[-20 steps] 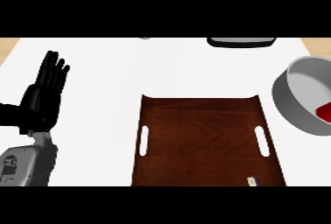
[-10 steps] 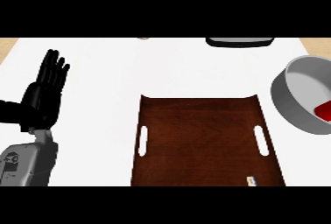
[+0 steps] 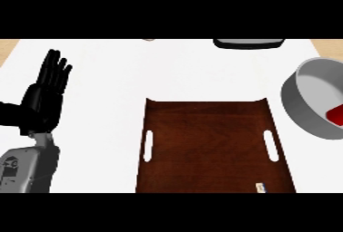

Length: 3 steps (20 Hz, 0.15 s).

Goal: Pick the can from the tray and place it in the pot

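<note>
Red, cut off by the right frame edge, the can (image 3: 337, 114) is seen already inside the grey pot (image 3: 309, 105) at right, not on the brown tray (image 3: 209, 149) at lower centre. Its long axis cannot be judged. The left robot hand (image 3: 46, 97), fingers straight and apart, rests far left on the white worktop (image 3: 181, 68), well apart from the pot. No right robot hand is shown. A small label near the tray's lower edge cannot be read.

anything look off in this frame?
Nothing stands out. The brown tray lies flat and bare, a red object sits inside the grey pot at the right edge, left hand rests open.
</note>
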{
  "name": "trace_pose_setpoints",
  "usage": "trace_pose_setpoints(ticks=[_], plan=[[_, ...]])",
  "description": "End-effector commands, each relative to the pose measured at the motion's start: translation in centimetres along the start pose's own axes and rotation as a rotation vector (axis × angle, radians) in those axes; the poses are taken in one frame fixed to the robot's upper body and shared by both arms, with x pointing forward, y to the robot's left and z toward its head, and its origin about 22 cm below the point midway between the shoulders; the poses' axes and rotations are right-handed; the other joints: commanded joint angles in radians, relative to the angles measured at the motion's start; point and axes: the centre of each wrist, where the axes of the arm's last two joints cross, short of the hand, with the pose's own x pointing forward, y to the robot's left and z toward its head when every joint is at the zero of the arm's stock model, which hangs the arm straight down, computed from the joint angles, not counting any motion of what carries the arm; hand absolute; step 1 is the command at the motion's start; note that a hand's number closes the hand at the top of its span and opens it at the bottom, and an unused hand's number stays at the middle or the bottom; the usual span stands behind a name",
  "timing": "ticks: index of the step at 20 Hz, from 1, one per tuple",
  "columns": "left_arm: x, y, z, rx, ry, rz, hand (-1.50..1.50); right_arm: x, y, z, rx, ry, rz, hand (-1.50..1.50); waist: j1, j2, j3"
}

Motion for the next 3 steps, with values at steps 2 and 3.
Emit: trace_pose_setpoints(ticks=[2, 3], plan=[[-1.1, -0.9, 0.3, 0.003, 0.001, 0.004, 0.00, -2.1, -4.1, 0.7, -0.015, 0.002, 0.020, -1.50, 0.002, 0.001, 0.000], [-1.0, -0.6, 0.4, 0.008, -0.003, -0.002, 0.00, -2.5, -5.7, 0.4, -0.029, -0.009, 0.004, -1.50, -0.001, 0.000, 0.000]])
